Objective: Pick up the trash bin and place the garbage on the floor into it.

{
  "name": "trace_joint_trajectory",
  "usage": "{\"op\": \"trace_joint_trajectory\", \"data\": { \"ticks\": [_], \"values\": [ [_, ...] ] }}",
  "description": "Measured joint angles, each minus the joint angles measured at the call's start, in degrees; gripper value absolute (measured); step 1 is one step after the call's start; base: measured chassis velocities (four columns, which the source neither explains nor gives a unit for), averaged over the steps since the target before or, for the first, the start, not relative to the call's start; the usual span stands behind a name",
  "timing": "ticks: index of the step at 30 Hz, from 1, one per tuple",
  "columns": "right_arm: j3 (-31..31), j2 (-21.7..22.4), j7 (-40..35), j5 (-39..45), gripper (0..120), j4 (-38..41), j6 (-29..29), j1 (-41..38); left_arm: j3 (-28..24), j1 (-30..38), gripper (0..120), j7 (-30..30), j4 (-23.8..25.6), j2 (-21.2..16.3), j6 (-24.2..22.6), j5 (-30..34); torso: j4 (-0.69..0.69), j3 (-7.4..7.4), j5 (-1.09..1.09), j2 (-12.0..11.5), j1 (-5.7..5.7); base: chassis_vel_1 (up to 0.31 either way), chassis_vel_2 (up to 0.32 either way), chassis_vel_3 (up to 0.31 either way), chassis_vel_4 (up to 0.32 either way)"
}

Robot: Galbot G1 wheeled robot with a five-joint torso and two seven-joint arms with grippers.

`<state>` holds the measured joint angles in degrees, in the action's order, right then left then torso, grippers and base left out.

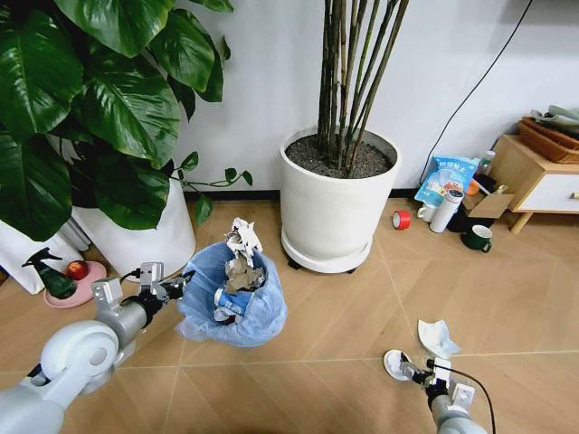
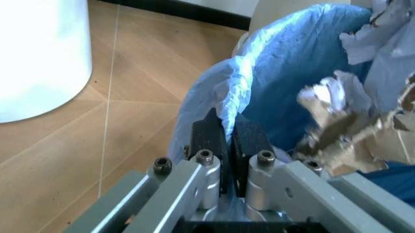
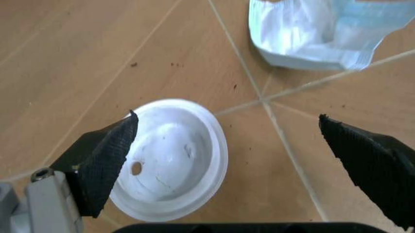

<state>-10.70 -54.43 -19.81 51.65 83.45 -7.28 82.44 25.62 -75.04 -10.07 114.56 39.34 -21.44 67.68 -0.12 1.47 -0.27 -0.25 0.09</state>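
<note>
The trash bin (image 1: pixel 233 298) with its crinkly light blue bag stands left of centre on the floor (image 1: pixel 344 316), holding crumpled paper wads (image 1: pixel 242 258). My left gripper (image 1: pixel 181 286) is shut on the bin's left rim; in the left wrist view the black pads (image 2: pixel 209 138) pinch the blue bag edge (image 2: pixel 230 104). My right gripper (image 1: pixel 418 372) is low at the front right, open, just over a white disc (image 1: pixel 395 363). In the right wrist view the disc (image 3: pixel 172 158) lies beside one fingertip (image 3: pixel 107 150), and a blue-white crushed packet (image 3: pixel 318 31) lies just beyond it.
A big white plant pot (image 1: pixel 336 203) stands right behind the bin, and a second white pot (image 1: pixel 145 237) with broad leaves stands at the left. A red tape roll (image 1: pixel 401 220), white bottle (image 1: pixel 445 210), green mug (image 1: pixel 477 238) and wooden cabinet (image 1: pixel 534 176) are at the back right.
</note>
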Motion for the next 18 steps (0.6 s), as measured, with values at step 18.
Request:
{"op": "trace_joint_trajectory", "data": {
  "ticks": [18],
  "values": [
    [5.14, -1.32, 1.88, 0.16, 56, -7.66, -0.07, -4.47, 0.4, -0.35, 0, 0.0, -0.42, 0.37, 0.0, 0.1, 0.0, 0.0, 0.0, 0.0, 0.0, 0.0, 0.0, 0.0, 0.0]
  ]
}}
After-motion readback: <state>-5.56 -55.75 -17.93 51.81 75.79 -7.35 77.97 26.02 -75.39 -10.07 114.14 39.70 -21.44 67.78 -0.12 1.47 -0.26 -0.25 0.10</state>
